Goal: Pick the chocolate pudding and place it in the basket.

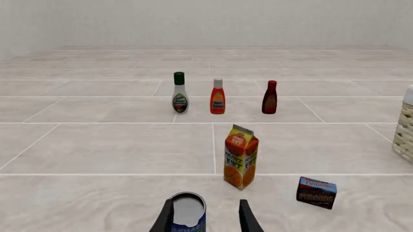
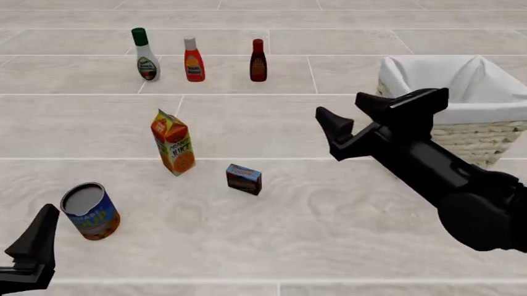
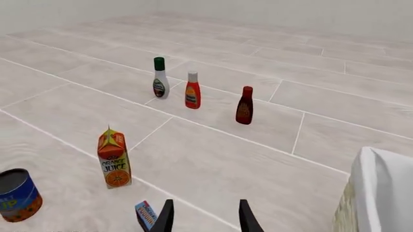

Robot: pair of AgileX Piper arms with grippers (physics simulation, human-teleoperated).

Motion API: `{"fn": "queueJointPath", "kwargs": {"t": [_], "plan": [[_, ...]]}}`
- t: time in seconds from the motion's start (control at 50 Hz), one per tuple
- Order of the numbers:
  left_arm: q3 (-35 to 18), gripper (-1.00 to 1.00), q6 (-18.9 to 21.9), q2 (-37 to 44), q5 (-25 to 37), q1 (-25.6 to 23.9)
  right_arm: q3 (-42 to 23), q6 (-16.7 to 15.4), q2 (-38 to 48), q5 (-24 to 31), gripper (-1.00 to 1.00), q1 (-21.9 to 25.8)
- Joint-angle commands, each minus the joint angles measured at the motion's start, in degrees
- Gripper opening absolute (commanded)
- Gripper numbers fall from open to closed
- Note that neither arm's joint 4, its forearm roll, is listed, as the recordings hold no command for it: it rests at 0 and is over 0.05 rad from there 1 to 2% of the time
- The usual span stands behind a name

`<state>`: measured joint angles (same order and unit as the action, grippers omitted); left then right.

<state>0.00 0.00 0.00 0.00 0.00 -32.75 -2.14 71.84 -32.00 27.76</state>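
The pudding [image 2: 244,179] stands on the table [image 2: 329,234] near the middle of the front view, apart from both arms. The juice carton [image 2: 173,142] is at its 10 o'clock, the tin can [image 2: 91,211] toward 8 o'clock, and the basket [image 2: 461,105] at 2 o'clock. The right gripper [image 2: 350,120] hovers with fingers spread and nothing between them, at the pudding's 1 o'clock. The left gripper [image 1: 206,217] is also spread, its fingers empty, near the can. Three bottles [image 2: 194,59] line the far side.

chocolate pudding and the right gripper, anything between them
Nothing: in the front view only bare table separates the chocolate pudding from the open right gripper.
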Motion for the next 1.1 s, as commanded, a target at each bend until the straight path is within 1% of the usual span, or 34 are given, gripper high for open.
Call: {"fn": "queueJointPath", "kwargs": {"t": [0.02,0.3,0.54,0.68,0.86,1.0,1.1], "plan": [[0.0,1.0,0.0,0.0,0.0,0.0,-3.07,-0.02,3.96,0.36,1.0,2.66],[0.0,1.0,0.0,0.0,0.0,0.0,-7.77,-0.39,8.1,2.52,1.0,6.29],[0.0,1.0,0.0,0.0,0.0,0.0,-10.78,-1.58,11.95,3.43,1.0,9.31],[0.0,1.0,0.0,0.0,0.0,0.0,-12.81,-1.08,14.46,4.59,1.0,10.6],[0.0,1.0,0.0,0.0,0.0,0.0,-14.57,-0.86,16.84,5.32,1.0,11.37],[0.0,1.0,0.0,0.0,0.0,0.0,-16.4,-2.03,19.45,6.11,1.0,11.73],[0.0,1.0,0.0,0.0,0.0,0.0,-17.35,-2.17,20.37,6.62,1.0,11.61]]}}
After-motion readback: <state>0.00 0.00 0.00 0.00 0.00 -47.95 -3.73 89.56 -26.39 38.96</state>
